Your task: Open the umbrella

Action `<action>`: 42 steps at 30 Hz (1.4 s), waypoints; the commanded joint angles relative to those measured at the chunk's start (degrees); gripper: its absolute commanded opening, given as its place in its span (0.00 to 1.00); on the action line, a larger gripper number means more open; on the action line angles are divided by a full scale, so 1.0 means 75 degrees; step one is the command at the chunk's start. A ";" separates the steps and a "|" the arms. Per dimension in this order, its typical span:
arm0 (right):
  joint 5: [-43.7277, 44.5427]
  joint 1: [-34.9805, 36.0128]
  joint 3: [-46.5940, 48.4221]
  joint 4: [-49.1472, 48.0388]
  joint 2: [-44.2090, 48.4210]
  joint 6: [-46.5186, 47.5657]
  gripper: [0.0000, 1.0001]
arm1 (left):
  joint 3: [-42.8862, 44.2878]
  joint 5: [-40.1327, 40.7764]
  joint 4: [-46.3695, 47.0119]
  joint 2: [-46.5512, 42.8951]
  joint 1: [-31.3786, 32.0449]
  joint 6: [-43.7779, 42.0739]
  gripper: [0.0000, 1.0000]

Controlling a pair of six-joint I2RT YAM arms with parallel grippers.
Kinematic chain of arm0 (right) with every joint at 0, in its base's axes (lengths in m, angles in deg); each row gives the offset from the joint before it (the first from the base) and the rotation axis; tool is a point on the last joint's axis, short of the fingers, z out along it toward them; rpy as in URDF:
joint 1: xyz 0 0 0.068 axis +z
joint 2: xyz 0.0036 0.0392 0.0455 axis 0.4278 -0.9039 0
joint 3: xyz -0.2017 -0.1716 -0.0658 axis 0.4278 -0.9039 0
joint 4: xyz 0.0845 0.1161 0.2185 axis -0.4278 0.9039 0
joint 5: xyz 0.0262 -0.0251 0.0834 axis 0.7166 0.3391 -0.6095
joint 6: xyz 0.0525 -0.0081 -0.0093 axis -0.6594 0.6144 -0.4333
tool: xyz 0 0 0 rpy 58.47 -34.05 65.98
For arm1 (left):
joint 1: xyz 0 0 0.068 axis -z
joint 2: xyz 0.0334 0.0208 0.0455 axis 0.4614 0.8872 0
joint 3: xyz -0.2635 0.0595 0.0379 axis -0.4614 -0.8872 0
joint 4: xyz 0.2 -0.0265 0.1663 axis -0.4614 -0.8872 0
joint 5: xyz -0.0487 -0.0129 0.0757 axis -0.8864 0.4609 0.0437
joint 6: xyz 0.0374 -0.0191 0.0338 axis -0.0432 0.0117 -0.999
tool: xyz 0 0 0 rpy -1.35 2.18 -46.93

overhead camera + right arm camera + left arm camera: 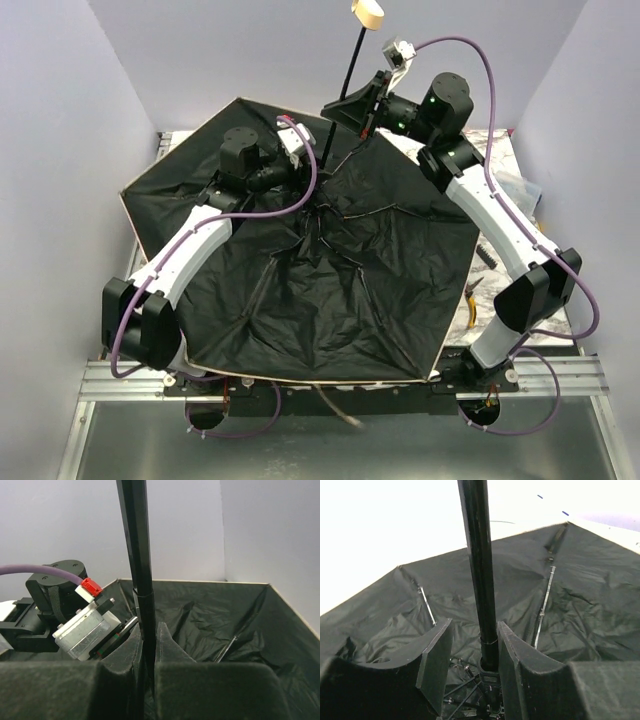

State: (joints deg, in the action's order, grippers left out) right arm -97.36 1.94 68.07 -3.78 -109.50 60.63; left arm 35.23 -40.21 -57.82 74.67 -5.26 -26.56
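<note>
The umbrella (330,290) lies spread open and upside down on the table, black lining and ribs facing up, with a tan edge showing at its rim. Its thin black shaft (345,80) rises up and back to the small beige handle (368,13). My right gripper (352,108) is shut on the shaft (137,545) partway up, its gripper (148,635) pinching it from both sides. My left gripper (312,165) is open low on the shaft (479,555), just above the hub. In the left wrist view its gripper (472,650) straddles the shaft, with a gap on the left side.
Yellow-handled pliers (470,300) lie on the marbled table surface to the right of the canopy, with a black coiled item (487,255) beyond them. Lilac walls close in at the back and both sides. A metal rail (120,380) runs along the near edge.
</note>
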 commanded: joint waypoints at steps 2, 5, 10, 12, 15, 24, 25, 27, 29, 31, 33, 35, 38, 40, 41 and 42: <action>0.0053 -0.0179 0.1324 -0.1817 0.0476 -0.0784 0.00 | -0.0333 0.0599 -0.1992 0.0889 -0.0422 -0.0688 0.42; -0.0015 -0.0190 0.1361 -0.1941 0.0525 -0.0883 0.00 | -0.0055 0.0774 -0.2286 0.1132 -0.0487 -0.0700 0.40; -0.0012 -0.0190 0.1427 -0.2032 0.0582 -0.0891 0.00 | 0.0210 0.1137 -0.2717 0.1377 -0.0525 -0.0974 0.40; -0.0027 -0.0203 0.1468 -0.2120 0.0605 -0.0899 0.00 | 0.0350 0.1287 -0.2977 0.1486 -0.0525 -0.1052 0.40; -0.0026 -0.0202 0.1533 -0.2221 0.0631 -0.0909 0.00 | 0.0391 0.1520 -0.3102 0.1608 -0.0587 -0.1136 0.36; -0.0413 -0.0214 -0.0055 -0.1804 0.1215 -0.0371 0.00 | 0.1132 0.0999 -0.2247 0.1029 -0.0982 -0.1021 0.00; -0.0450 -0.0214 -0.0339 -0.1689 0.1344 -0.0337 0.00 | 0.1390 0.0944 -0.2175 0.0945 -0.0982 -0.1021 0.00; -0.0687 -0.0214 -0.1054 -0.1550 0.1597 -0.0143 0.12 | 0.1983 0.0820 -0.2096 0.0854 -0.0982 -0.0903 0.00; -0.0858 -0.0216 -0.1770 -0.1522 0.1854 -0.0018 0.34 | 0.2663 0.0664 -0.2191 0.0842 -0.0988 -0.0842 0.00; -0.0969 -0.0214 -0.2440 -0.1374 0.2133 0.0279 0.53 | 0.3359 0.0498 -0.2217 0.0840 -0.0983 -0.0634 0.00; -0.0986 -0.0220 -0.3022 -0.1129 0.2423 0.0635 0.69 | 0.4106 0.0362 -0.2402 0.0886 -0.0980 -0.0453 0.00; -0.0842 -0.0214 -0.3562 -0.0746 0.2790 0.1133 0.82 | 0.4782 0.0285 -0.2571 0.0909 -0.0982 -0.0380 0.00; -0.0124 -0.0217 -0.4214 -0.0079 0.3323 0.1543 0.92 | 0.5760 0.0403 -0.2991 0.0975 -0.0982 -0.0654 0.00; 0.0442 -0.0214 -0.4395 0.0340 0.3531 0.1467 0.96 | 0.6303 0.0528 -0.3401 0.0998 -0.0982 -0.1236 0.00; 0.0730 -0.0217 -0.4354 0.0599 0.3565 0.1407 0.96 | 0.6418 0.0539 -0.3468 0.0944 -0.0992 -0.1549 0.00; 0.1071 -0.0226 -0.4245 0.0841 0.3561 0.1318 0.97 | 0.6440 0.0542 -0.3496 0.0831 -0.0994 -0.1946 0.00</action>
State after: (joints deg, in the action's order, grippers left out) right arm -98.67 0.28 36.61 -6.31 -83.67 69.28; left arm 77.74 -38.11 -82.89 83.00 -12.56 -31.82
